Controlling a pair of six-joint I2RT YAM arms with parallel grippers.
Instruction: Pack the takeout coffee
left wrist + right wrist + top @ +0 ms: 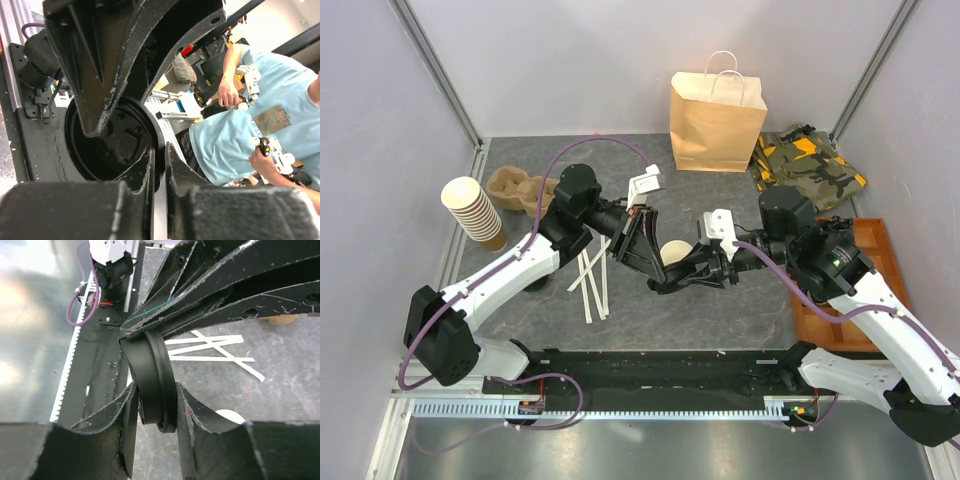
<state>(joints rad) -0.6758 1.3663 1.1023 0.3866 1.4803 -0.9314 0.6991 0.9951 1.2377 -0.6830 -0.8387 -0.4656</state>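
Observation:
A round black lid (152, 375) hangs on edge above the mat between both grippers. My right gripper (155, 400) has its fingers pressed on the lid's two faces from below. My left gripper (160, 165) pinches the lid's (112, 145) rim in a narrow slit; its fingers (210, 285) reach in from above in the right wrist view. In the top view the left gripper (645, 262) and right gripper (665, 283) meet at mid-table. Just behind them stands the takeout coffee cup (673, 250), small, brown and open-topped with no lid on it.
A kraft paper bag (717, 125) stands upright at the back. A tall cup stack (475, 212) and a pulp carrier (517, 190) sit at the left. White stirrers (592, 285) lie under the left arm. A camouflage cloth (810, 165) and a wooden tray (820, 315) are at the right.

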